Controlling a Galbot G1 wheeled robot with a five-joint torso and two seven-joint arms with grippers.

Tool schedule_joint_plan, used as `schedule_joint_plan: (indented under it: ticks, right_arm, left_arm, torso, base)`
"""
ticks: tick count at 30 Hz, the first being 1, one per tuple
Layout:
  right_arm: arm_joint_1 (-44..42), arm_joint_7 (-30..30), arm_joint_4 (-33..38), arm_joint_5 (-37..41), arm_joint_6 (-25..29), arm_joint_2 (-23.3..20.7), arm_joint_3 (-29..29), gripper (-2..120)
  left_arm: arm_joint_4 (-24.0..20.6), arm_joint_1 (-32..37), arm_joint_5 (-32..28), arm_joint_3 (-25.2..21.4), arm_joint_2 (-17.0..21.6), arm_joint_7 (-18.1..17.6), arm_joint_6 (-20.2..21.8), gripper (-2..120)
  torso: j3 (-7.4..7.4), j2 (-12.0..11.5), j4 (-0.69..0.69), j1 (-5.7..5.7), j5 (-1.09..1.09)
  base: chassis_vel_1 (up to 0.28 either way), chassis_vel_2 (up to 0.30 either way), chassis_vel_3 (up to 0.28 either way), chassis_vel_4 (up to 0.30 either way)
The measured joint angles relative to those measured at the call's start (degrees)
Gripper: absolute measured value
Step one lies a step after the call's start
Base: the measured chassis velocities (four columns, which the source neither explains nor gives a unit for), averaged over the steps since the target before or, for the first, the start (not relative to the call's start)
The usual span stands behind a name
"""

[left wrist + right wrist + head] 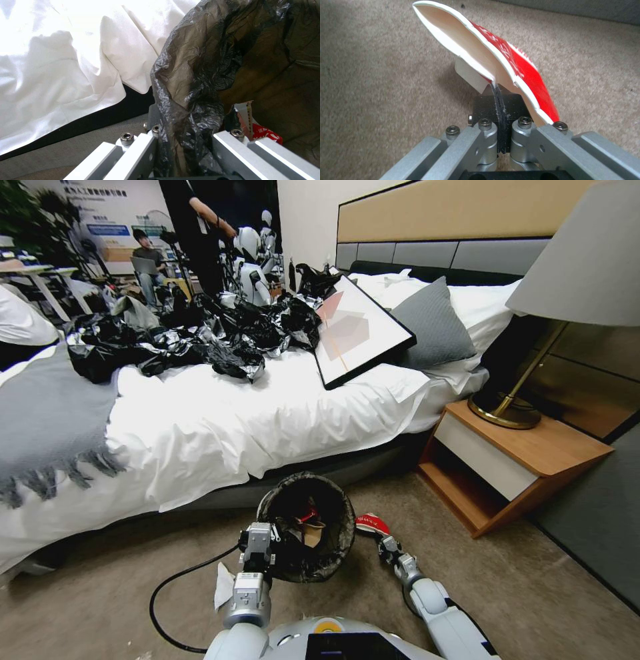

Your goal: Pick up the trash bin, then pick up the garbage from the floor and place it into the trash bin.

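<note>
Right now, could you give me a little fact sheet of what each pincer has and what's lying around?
left pincer: clamped on the trash bin rim, holding it above the carpet
right pincer: shut on a flattened red-and-white pack, just right of the bin
in bin: red wrapper, tan piece
floor: white paper scrap

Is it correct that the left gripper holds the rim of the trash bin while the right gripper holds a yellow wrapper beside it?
Not quite. The right gripper holds a red-and-white pack, not a yellow wrapper, as the right wrist view shows. The rest stands: the left gripper holds the trash bin by its rim.
</note>
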Motion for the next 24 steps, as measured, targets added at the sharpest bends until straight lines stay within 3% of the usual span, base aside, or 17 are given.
schedule_joint_plan:
  ticks: [11,24]
  right_arm:
    - [-3.7,2.9,7.9,2.7,2.7,1.4,2.1,0]
    - [-5.0,3.8,9.4,3.9,4.8,1.9,3.5,0]
  left_arm:
    - [0.0,0.0,0.0,-0.5,-0.1,0.0,0.0,0]
    - [-0.2,0.0,-0.1,-0.7,-0.1,0.0,0.0,0]
  torso:
    - [0.0,0.0,0.0,0.0,0.0]
    - [0.0,0.0,0.0,0.0,0.0]
  base:
    - [0.0,0.0,0.0,0.0]
    - [0.0,0.0,0.0,0.0]
